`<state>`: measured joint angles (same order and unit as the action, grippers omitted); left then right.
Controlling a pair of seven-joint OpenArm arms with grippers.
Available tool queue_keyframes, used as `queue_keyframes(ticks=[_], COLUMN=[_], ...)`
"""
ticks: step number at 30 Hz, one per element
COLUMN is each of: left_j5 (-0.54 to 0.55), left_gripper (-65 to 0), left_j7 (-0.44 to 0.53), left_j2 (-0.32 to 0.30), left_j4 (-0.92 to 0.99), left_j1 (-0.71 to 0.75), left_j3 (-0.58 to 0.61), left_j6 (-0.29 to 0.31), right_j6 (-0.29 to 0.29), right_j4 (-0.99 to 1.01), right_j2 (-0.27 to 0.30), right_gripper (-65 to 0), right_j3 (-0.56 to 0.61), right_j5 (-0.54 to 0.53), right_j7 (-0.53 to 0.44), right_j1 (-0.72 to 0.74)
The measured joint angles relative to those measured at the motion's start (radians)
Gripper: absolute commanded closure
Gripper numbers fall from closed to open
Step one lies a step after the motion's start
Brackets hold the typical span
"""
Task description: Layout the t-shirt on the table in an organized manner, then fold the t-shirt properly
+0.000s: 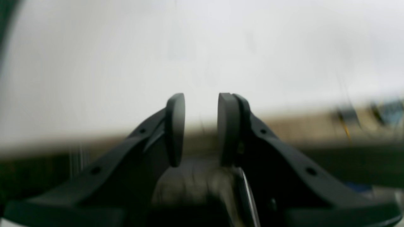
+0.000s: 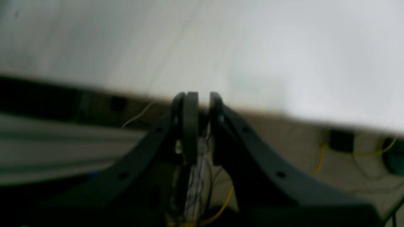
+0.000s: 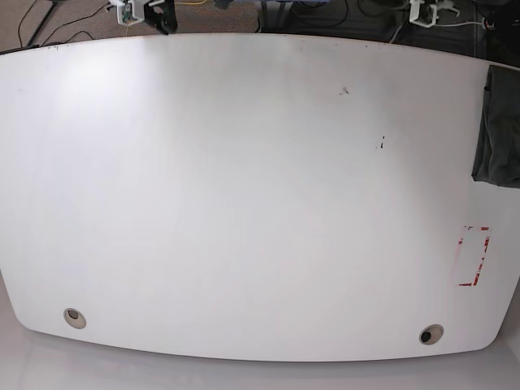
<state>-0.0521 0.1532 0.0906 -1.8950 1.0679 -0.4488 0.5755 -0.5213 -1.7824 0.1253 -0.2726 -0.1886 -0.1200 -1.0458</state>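
The dark charcoal t-shirt (image 3: 497, 130) lies bunched at the right edge of the white table (image 3: 244, 179) in the base view, partly cut off by the frame. Both arms show at the top edge of the base view. In the left wrist view my left gripper (image 1: 201, 97) is open and empty, over blurred white tabletop (image 1: 202, 47) near its edge. In the right wrist view my right gripper (image 2: 204, 96) has its jaws almost together with only a sliver between them, and it holds nothing; it is over the table edge (image 2: 252, 63). The t-shirt's edge shows at the top left of the left wrist view.
Two round grommet holes (image 3: 74, 317) (image 3: 431, 334) sit near the table's front edge. A red-and-white marking (image 3: 474, 256) is at the right, and small dark specks (image 3: 379, 144) lie right of centre. Cables and floor (image 2: 347, 151) show beyond the table.
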Motion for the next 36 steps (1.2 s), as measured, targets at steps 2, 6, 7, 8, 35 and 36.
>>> queue_keyframes(ticks=[2, 6, 7, 8, 35, 36], left_j5=[0.008, 0.058, 0.069, 0.072, 0.077, 0.077], left_gripper=[-15.4, -15.3, -15.3, -15.3, -15.6, -15.6], left_j7=[0.006, 0.016, 0.023, 0.022, 0.026, 0.024], left_j2=[0.0, -0.003, -0.006, -0.012, -0.311, -0.312], left_j4=[0.001, 0.03, 0.05, 0.07, 1.053, 1.083], left_j1=[0.043, 0.119, 0.133, 0.146, -0.359, -0.382], left_j3=[0.0, 0.0, 0.0, 0.0, 0.28, 0.291], left_j6=[0.001, 0.0, 0.0, 0.001, -0.007, -0.016], right_j6=[-0.003, -0.003, -0.003, -0.006, 0.003, 0.001], right_j4=[-0.003, 0.014, 0.025, 0.037, 0.7, 0.727], right_j2=[0.0, -0.002, -0.005, -0.008, -0.025, -0.026], right_gripper=[-5.7, -5.7, -5.7, -5.7, -5.7, -5.7], right_j3=[0.006, 0.037, 0.045, 0.05, 0.12, 0.121], right_j5=[0.0, -0.003, -0.002, 0.002, 0.138, 0.138], right_j7=[0.0, -0.008, -0.009, -0.005, -0.012, -0.008], right_j1=[-0.048, -0.128, -0.142, -0.156, 0.198, 0.22])
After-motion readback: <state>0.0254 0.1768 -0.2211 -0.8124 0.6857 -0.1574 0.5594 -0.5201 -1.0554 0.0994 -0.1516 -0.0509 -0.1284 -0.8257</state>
